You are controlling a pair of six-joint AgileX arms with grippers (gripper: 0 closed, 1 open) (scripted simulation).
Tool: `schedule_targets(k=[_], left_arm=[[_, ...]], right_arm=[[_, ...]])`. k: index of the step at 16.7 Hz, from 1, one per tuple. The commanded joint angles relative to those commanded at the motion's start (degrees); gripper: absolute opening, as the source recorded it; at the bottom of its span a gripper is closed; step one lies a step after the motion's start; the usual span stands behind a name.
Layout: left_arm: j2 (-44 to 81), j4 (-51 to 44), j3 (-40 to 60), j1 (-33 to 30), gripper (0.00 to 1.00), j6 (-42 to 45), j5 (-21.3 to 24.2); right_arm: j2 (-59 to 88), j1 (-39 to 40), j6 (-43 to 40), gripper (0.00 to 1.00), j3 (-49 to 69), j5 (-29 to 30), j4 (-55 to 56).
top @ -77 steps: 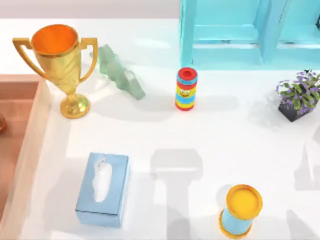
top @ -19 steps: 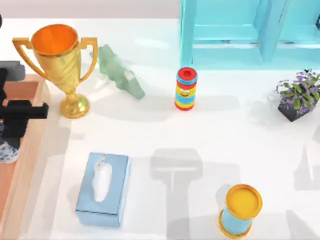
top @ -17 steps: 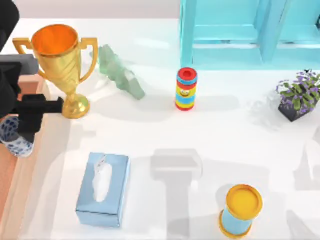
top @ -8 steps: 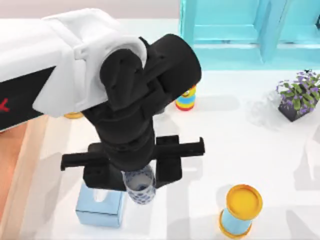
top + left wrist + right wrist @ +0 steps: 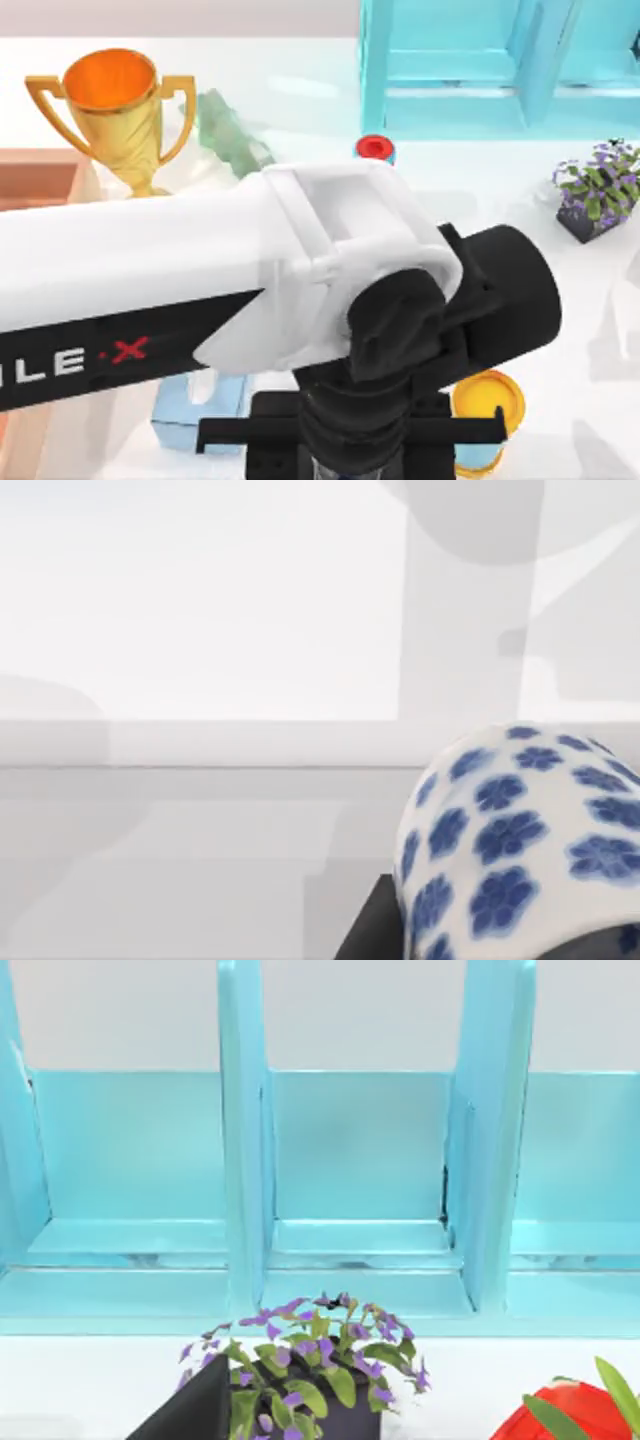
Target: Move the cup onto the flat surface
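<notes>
Cup: white with blue flowers, over the table near its front edge, between tissue box and yellow-topped canister
Left gripper: I read it as clamped on the cup
Right arm: parked, facing the potted plant

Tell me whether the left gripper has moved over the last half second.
Yes. The left gripper, holding the flowered cup, has shifted right, from the tissue box toward the yellow-topped cylinder.
</notes>
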Motion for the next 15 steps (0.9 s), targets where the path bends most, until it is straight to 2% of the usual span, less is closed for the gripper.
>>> schedule_targets(k=[6,12,15], left_arm=[[-0.05,1.08,-1.16,0.21,0.0,0.28,0.05],[2.15,13.22,-10.71,0.29,0.0,0.42,0.09],[2.58,14.61,-12.03,0.28,0.0,0.32,0.01]], right_arm=[[0.0,0.0,0.0,1.0,0.0,0.0,0.0],[0.0,0.0,0.0,1.0,0.0,0.0,0.0],[0.0,0.0,0.0,1.0,0.0,0.0,0.0]])
